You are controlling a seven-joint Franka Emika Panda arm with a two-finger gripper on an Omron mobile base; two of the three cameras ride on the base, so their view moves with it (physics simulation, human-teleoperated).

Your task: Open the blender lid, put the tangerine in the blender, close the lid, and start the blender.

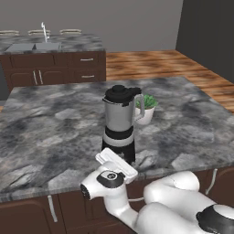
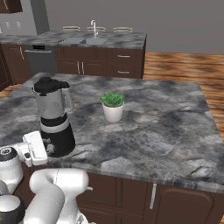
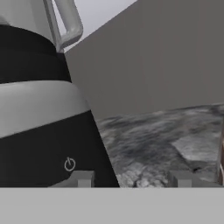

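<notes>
Jaws standing apart, holding nothing; the gripper (image 3: pixel 131 178) is hovering low at the counter's (image 1: pixel 45 123) near edge, one fingertip (image 3: pixel 82 178) just before the blender's (image 1: pixel 119 123) black base and its power mark. One blender, near that edge, its one blender lid (image 1: pixel 120 93) sitting on the jar. Likely rigid, top-heavy; lid light, best taken by its centre knob. One potted plant (image 2: pixel 113 105) is standing beside it. Tangerine unseen, uncounted.

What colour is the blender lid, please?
Black; the blender lid shows best in the right base view.
</notes>
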